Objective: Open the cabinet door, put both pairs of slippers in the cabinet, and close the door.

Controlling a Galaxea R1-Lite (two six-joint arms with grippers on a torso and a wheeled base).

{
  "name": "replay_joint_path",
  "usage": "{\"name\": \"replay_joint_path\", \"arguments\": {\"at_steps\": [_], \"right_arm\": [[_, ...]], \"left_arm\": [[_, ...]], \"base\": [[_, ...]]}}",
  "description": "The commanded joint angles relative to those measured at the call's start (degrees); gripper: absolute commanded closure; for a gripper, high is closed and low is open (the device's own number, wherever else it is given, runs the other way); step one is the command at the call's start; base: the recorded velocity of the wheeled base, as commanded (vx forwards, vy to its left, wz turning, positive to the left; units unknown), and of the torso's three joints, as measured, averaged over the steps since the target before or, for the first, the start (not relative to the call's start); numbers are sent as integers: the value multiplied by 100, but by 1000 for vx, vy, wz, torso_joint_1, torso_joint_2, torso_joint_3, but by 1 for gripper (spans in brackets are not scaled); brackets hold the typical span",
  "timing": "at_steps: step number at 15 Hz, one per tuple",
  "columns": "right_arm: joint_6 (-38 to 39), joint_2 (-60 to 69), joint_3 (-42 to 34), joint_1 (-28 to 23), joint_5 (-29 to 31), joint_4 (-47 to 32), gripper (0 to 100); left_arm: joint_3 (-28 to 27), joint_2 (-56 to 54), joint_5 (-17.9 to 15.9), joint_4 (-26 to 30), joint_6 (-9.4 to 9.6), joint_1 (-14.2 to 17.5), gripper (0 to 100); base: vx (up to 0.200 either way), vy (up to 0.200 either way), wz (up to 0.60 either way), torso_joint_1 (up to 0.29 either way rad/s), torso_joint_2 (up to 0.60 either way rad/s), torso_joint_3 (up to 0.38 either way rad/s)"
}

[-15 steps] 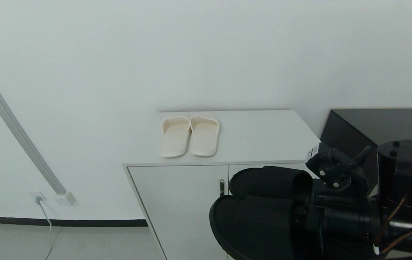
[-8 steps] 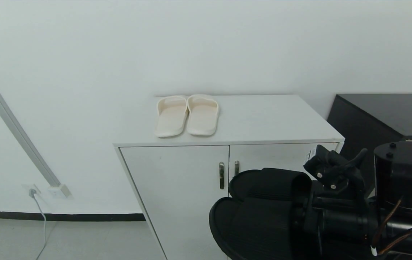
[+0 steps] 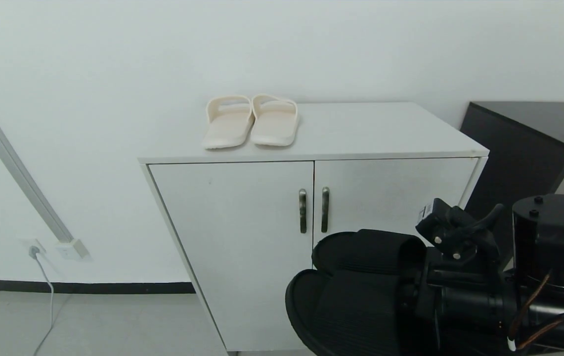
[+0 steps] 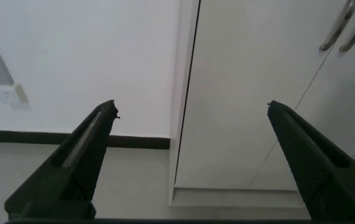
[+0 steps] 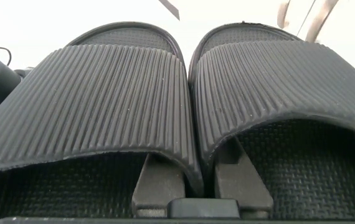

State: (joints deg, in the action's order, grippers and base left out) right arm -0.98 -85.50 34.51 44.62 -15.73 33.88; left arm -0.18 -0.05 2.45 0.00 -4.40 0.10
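Pinches the pair of black ribbed slippers point(image 3: 361, 287) together in the right gripper point(image 5: 197, 186), before the cabinet's point(image 3: 242, 237) right door. Holds the left gripper point(image 4: 191, 107) spread wide, empty, near the cabinet's left front corner. Beyond, finds both doors closed and cream slippers point(image 3: 251, 121) side by side along the cabinet top's back edge, left of middle.

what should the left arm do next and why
Probably move the open left tool to the left door's handle and grip it. Both cabinet doors are shut, and the right tool is shut on the black slippers, so only the left arm is free to open the cabinet. The cream slippers lie on the cabinet top.
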Motion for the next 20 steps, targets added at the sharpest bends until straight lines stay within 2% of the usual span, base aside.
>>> {"name": "replay_joint_path", "arguments": {"at_steps": [1,7,13,14,16,17,18,20], "right_arm": [[-8,-63,-6,3,-1,22,100],[10,-107,-23,100,-1,31,100],[-8,-230,-59,109,8,128,100],[-17,-230,-94,109,-1,128,100],[-26,-230,-111,109,8,128,100],[-26,-221,-120,109,17,137,100],[-26,-212,-129,109,35,154,100],[-43,-186,-155,109,35,154,100]], "left_arm": [[1,5,-8,0,-8,-1,0],[1,5,-43,9,-8,-1,0],[-8,5,-34,9,-35,-1,0],[-219,40,-25,-26,-105,-1,0],[-1458,708,-43,70,-966,-10,0],[-1740,1156,-104,70,-984,-45,0],[-1766,1490,-271,26,-957,-124,0],[-1783,2070,-904,0,-905,-203,0]], "base": [[0,0,0,-139,471,325],[0,0,0,-113,460,350],[0,0,0,-28,382,347],[0,0,0,2,119,110],[0,0,0,2,49,46],[0,0,0,0,0,0],[0,0,0,0,0,0],[0,0,0,0,0,0]]}}
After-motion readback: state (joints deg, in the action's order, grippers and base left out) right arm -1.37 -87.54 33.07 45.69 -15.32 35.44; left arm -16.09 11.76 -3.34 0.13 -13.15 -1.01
